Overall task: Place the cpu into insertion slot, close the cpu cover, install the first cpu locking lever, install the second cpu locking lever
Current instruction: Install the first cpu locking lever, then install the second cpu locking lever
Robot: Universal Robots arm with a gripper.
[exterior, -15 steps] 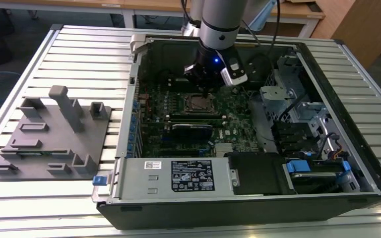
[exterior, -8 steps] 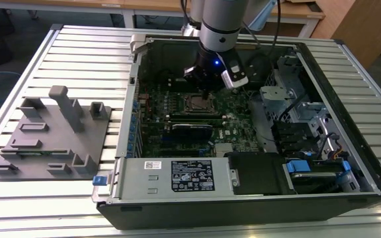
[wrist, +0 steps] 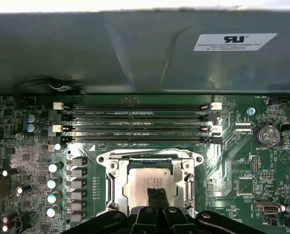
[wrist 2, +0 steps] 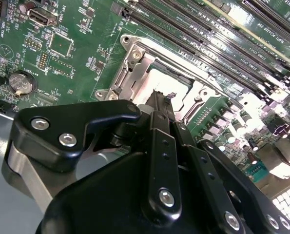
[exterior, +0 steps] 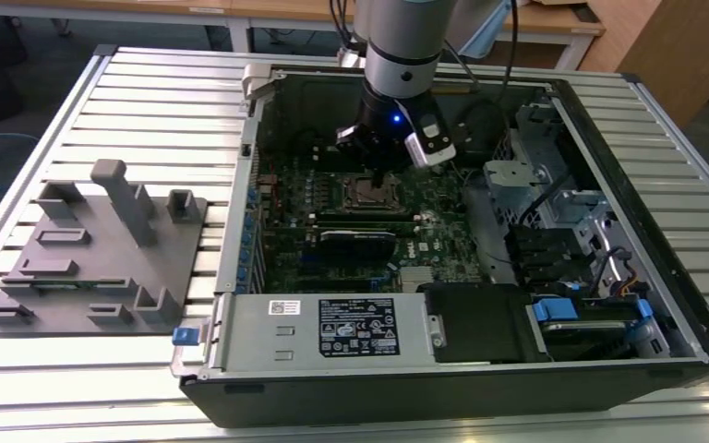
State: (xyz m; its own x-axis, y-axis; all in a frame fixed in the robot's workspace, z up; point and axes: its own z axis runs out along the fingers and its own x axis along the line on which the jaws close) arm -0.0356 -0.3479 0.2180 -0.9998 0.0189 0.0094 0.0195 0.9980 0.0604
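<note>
One gripper hangs directly over the insertion slot, its two black fingertips drawn together until they touch, with nothing visible between them. The tips rest on or just above the cpu, whose pale metal top fills the window of the cpu cover. That cover lies flat over the chip as a bright steel frame, so the chip seems to be seated and the frame lowered; pinched fingers suit pressing or nudging better than carrying, which is probably why they are held this way.

In the first wrist view the socket is seen square on, with four long memory slots just beyond it and a row of small capacitors to one side. Whether the locking levers along the frame's edges are latched I cannot tell from there.

In the second wrist view the gripper is seen from behind its linkage, the fingertips coming down onto the cpu inside the cover, and a coin cell sits well apart on the green board.

In the exterior view the arm reaches down into the open computer case lying on a slatted table, with a grey fixture block lying on that table beside the case, on the exterior view's left.
</note>
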